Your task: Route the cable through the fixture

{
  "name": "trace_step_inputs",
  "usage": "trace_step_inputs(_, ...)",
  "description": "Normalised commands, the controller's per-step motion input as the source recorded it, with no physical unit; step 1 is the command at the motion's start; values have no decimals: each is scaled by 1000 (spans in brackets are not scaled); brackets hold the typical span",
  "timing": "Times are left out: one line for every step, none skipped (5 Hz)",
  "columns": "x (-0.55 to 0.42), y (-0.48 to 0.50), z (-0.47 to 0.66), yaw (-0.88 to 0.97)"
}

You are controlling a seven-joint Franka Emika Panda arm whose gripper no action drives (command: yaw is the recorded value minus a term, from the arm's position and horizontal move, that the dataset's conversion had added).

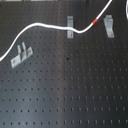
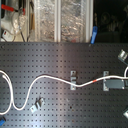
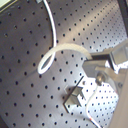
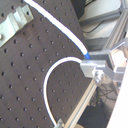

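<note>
The white cable (image 2: 50, 77) lies on the black pegboard (image 2: 60, 60) in both exterior views. It loops at the second exterior view's left, then crosses a small metal fixture (image 2: 73, 80); whether it sits inside the fixture I cannot tell. Its red band (image 1: 95, 21) lies between that fixture (image 1: 70, 26) and a second fixture (image 1: 108, 26). My gripper (image 4: 94, 67) is shut on the cable (image 4: 60, 30) past the red band, at the second exterior view's right edge (image 2: 118, 85). In the first wrist view the cable (image 3: 50, 52) curls in a loop just ahead of the gripper (image 3: 100, 70).
A third metal bracket (image 1: 21, 54) stands near the first exterior view's left. More brackets (image 2: 122, 55) sit at the second exterior view's right edge. Behind the board are foil-covered panels (image 2: 60, 20) and clutter. An aluminium frame (image 4: 110, 25) runs beside the board's edge.
</note>
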Motion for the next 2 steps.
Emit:
trace_step_inputs(5, -34, -1, 0)
trace_step_inputs(-112, 147, 26, 0)
